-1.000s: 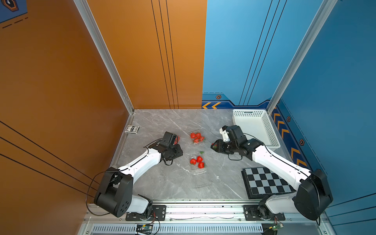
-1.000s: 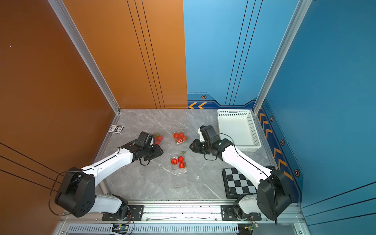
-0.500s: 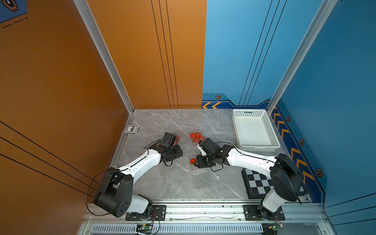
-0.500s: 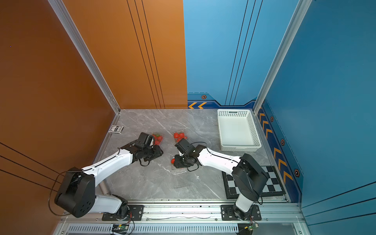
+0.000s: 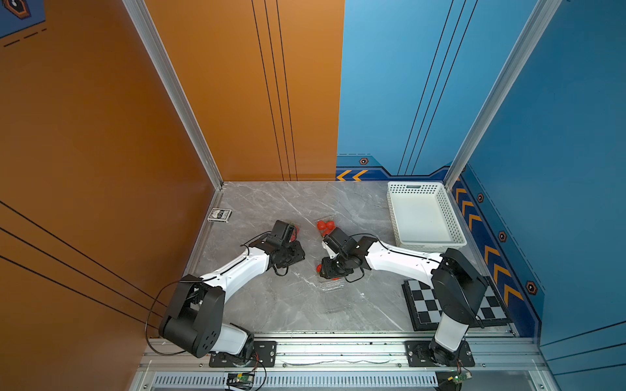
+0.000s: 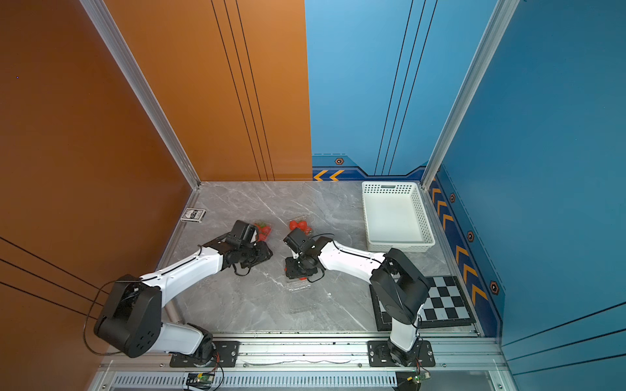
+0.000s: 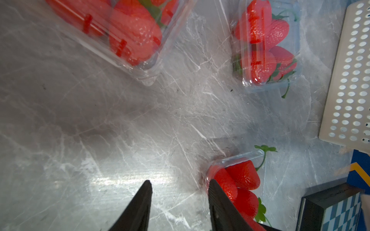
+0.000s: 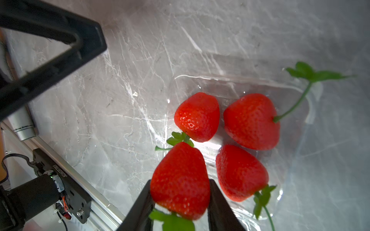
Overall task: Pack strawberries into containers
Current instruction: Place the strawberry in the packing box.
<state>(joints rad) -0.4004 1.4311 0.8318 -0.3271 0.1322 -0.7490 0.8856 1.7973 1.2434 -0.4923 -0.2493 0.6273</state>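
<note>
Right now the right end effector [image 8: 180,182] is pinching a strawberry [image 8: 179,168] by its sides, leafy cap toward the wrist. It hangs over what looks like the one free corner of the open container [image 8: 200,77] on the table [image 8: 120,70]. Three strawberries [image 8: 251,122] lie inside.

I'd lower it slowly until the tip nearly meets the plastic, then let go gently, since so light a box would likely slide if nudged. Stems want tucking inside the rim so the lid can shut.

The left end effector [image 7: 180,181] stands spread and empty just beside that box, well placed to steady it. Two closed containers [image 7: 149,77], filled, sit farther off.
</note>
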